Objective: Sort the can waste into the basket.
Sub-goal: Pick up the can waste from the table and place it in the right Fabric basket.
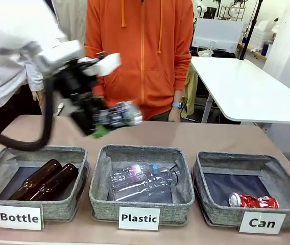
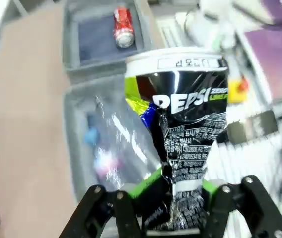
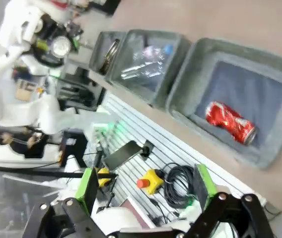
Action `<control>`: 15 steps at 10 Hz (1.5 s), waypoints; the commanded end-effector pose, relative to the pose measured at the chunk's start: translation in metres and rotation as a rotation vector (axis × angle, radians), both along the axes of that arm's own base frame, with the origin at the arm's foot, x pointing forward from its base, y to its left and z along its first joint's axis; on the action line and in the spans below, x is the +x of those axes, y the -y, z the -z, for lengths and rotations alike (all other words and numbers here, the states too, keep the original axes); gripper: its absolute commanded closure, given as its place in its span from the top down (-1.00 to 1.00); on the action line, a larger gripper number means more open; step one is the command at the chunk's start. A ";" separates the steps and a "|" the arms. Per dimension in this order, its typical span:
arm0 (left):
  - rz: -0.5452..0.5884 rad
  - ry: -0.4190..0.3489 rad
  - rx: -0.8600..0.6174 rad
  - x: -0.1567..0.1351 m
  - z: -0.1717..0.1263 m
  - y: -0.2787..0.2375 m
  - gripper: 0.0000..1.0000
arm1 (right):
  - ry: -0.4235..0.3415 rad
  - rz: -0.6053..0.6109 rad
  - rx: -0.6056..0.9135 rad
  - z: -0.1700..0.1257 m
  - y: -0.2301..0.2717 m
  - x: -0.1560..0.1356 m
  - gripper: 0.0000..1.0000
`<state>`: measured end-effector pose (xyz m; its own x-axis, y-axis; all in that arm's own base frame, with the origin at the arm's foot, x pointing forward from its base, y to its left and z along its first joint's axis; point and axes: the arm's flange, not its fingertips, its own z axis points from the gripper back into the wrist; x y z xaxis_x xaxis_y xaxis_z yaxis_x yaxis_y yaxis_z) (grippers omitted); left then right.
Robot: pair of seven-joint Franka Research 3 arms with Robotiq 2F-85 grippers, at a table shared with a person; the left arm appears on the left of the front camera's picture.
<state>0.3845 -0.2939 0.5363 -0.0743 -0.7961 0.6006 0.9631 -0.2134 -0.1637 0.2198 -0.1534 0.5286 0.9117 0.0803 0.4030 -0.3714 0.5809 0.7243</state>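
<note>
**Crushed Pepsi can clamped in left gripper above the baskets**

Aluminium, dented and creased, makes up the silver-and-black can (image 2: 180, 134) that is clamped between the green pads (image 2: 148, 184) of the left gripper (image 2: 178, 191). In the left wrist view its long axis is seen running straight out along the fingers: the pinched, crumpled waist is held at the fingertips, and the wider silver end with its printed rim is pointed away from them. White "PEPSI" lettering and a yellow-green patch are carried on the glossy black wall. In the front view the can is seen lying roughly level in the air, blurred, its free end turned toward the picture's right, beyond the far rim of the middle basket (image 1: 141, 153).

Past the can's far end, in the left wrist view, the "Can" basket (image 2: 71, 44) is seen, made of coarse grey woven fabric with a dark flat floor. The red can (image 2: 123, 27) is lying on that floor on its side, shiny and crushed. In the front view it is set near the front wall, long axis along the wall, just behind the white label.

The right gripper (image 3: 146, 191) is held wide open, nothing being between its green pads. Beyond its fingertips the same red can is seen slantwise on the dark lining.

Clear crinkled plastic bottles (image 1: 142, 181) and smooth brown glass bottles (image 1: 45, 179) are held by the other two baskets.
</note>
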 end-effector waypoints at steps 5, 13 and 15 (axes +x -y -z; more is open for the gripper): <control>-0.034 0.045 0.146 -0.029 0.080 0.260 -0.71 | 0.045 0.219 0.123 0.030 0.060 -0.065 1.00; -0.108 0.168 0.097 -0.021 0.112 0.321 -0.71 | 0.045 0.219 0.123 0.030 0.060 -0.065 1.00; -0.133 0.218 0.080 -0.017 0.117 0.323 -0.71 | 0.045 0.219 0.123 0.030 0.060 -0.065 1.00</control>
<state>0.3652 -0.6141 0.4198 -0.0853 -0.8540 0.5132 0.9946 -0.1032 -0.0064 0.1578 -0.2126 0.4974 0.8851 -0.1784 0.4298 -0.2680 0.5597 0.7842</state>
